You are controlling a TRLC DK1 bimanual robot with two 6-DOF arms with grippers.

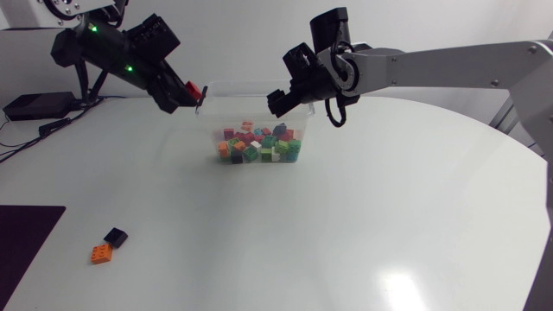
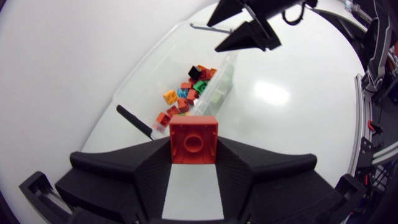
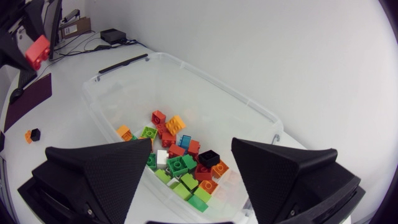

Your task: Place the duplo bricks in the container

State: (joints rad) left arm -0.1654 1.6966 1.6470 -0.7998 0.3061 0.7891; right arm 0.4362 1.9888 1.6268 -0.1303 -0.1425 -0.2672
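The tabletop [image 1: 406, 190] is broad, white and glossy, and its edge curves round on the right. Soft patches of reflected light [image 1: 393, 275] gleam on its surface. A dark mat [image 1: 24, 250] lies flat at its near left corner.

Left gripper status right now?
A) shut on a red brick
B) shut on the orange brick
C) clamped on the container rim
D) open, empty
A: in the left wrist view both fingers of the left gripper press the red brick from two sides, near the container; the orange brick lies on the table.
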